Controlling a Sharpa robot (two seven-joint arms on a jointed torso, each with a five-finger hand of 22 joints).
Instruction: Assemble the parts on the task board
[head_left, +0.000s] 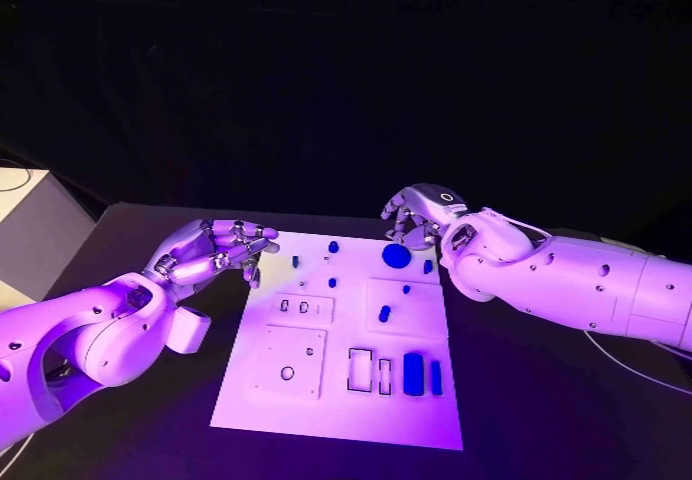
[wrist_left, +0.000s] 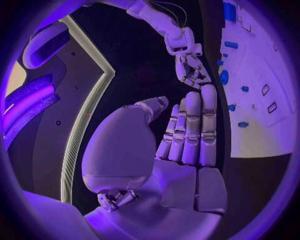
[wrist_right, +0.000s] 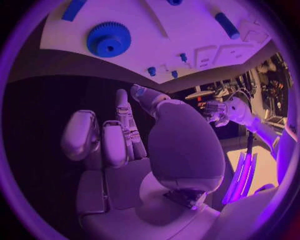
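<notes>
- Both hands held nothing when I checked: left hand (head_left: 219, 250) had its fingers (wrist_left: 194, 125) straight and close together, right hand (head_left: 418, 217) partly curled, each off a far corner of the board (head_left: 346, 420).
- Most parts looked unplaced to me: the gear (head_left: 397, 255) lay flat near the right hand, small pegs (head_left: 333, 246) scattered nearby, bars (head_left: 414, 373) by the near slots.
- Only my right wrist view showed the gear's teeth (wrist_right: 109, 39); the head view showed the empty slots (head_left: 359, 369).
</notes>
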